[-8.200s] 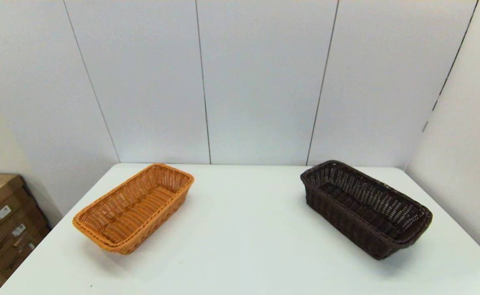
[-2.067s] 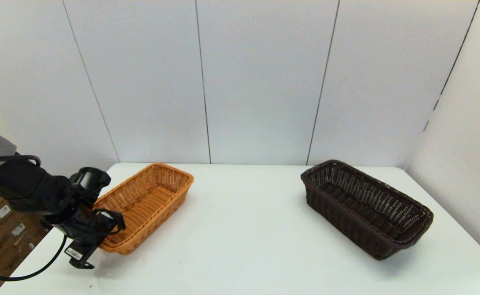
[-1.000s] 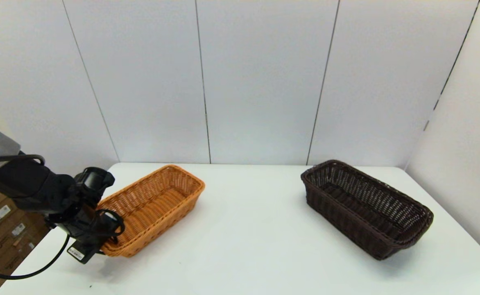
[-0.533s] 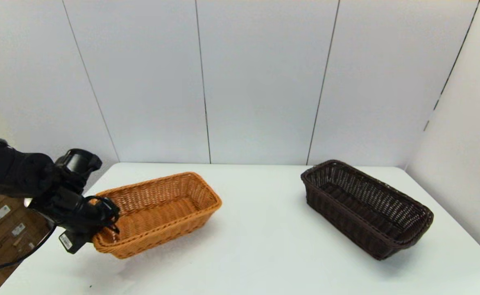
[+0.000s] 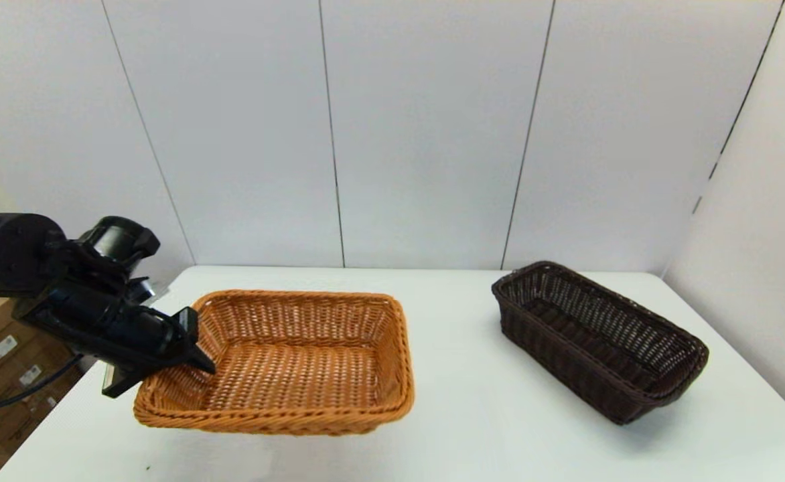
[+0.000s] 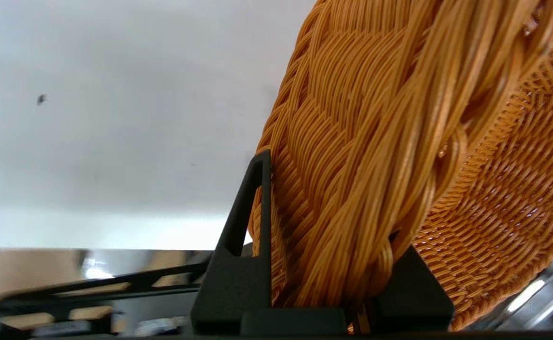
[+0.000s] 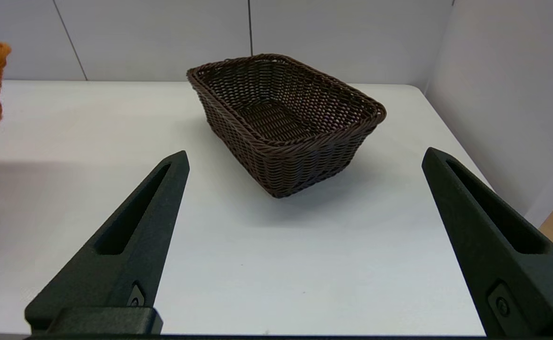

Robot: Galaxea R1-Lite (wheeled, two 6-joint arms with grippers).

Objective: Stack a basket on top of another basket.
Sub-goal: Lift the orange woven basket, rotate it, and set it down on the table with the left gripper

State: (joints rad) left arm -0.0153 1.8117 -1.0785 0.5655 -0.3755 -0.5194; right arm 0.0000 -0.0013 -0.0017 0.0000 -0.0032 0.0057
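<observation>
so the left gripper (image 5: 165, 355) has its fingers clamped on the left short end of the orange basket (image 5: 285, 361), one finger inside the rim and one outside. the basket sits at the left-centre of the white table (image 5: 446, 428), and its long axis runs left to right, free end pointing right toward the dark brown basket (image 5: 597, 338). can't tell from the head view whether it's lifted clear of the tabletop or only dragging.

the dark one is on the right side of the table, well apart from the orange one, long axis angled from far-left to near-right.

the left wrist view gives the bit the head view doesn't: the braided rim (image 6: 352, 165) wedged tight between the two black fingers (image 6: 238, 264). the right wrist view shows the right gripper (image 7: 305, 189) spread wide with nothing between its fingers, hanging back at the near side facing the dark basket's short end. that arm isn't visible from the head camera at all.
</observation>
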